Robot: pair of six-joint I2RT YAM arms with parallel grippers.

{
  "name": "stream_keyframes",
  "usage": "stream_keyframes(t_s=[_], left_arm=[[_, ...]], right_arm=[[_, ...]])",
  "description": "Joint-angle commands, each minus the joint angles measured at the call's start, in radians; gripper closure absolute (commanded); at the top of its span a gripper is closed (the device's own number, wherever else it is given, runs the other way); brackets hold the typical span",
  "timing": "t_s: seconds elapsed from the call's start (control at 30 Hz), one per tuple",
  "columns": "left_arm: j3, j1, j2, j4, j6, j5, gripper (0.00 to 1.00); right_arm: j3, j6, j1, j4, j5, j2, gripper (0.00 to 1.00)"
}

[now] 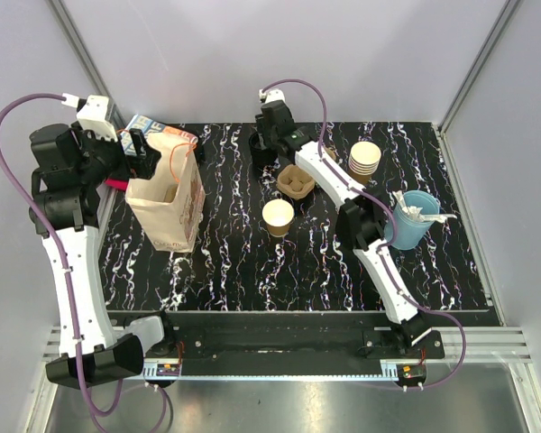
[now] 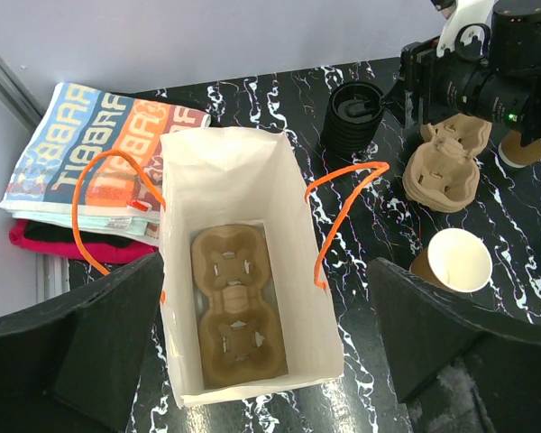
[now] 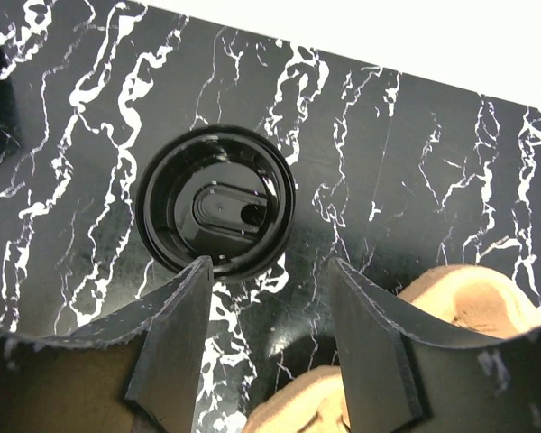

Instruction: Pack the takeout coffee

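Fingers (image 3: 171,343), black marbled table (image 3: 415,162), pale walls (image 1: 252,54).

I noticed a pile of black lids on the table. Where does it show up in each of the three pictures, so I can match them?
Top view: the stack of black lids sits at the far middle of the table, partly hidden by the right arm.
Left wrist view: the stack is at upper right, beyond the paper bag.
Right wrist view: the stack is left of centre, seen from above.
Shared landmark: the brown cardboard cup tray beside it.
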Motion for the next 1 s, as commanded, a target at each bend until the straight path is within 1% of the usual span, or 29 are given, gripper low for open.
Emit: stream_keyframes(t_s=[0.0,0.2,0.37,0.47,0.67,0.77,0.97], left_arm=[[-0.013,-0.002,-0.013,0.036,0.008,-0.012,0.01],[-0.008,-0.002,-0.011,0.033,0.006,-0.014,0.01],[-0.004,-0.001,-0.008,0.031,0.006,-0.019,0.01],[-0.002,-0.002,-0.007,0.03,0.006,-0.023,0.01],[-0.004,-0.004,0.0,0.031,0.003,-0.025,0.01],[-0.004,-0.002,-0.002,0.031,0.004,-0.026,0.01],[-0.007,-0.002,-0.005,0.031,0.004,-0.034,0.01]], right_arm=[[0.069,0.043,-0.008,0.035,0.011,0.038,0.42],[0.09,0.079,-0.019,0.044,0.025,0.076,0.42],[0.113,0.125,-0.03,0.042,0.005,0.1,0.43],[0.132,0.148,-0.036,0.032,-0.018,0.11,0.44],[0.167,0.197,-0.048,0.009,-0.119,0.12,0.44],[0.182,0.209,-0.048,0.005,-0.136,0.133,0.45],[0.207,0.214,-0.048,-0.004,-0.104,0.159,0.46]])
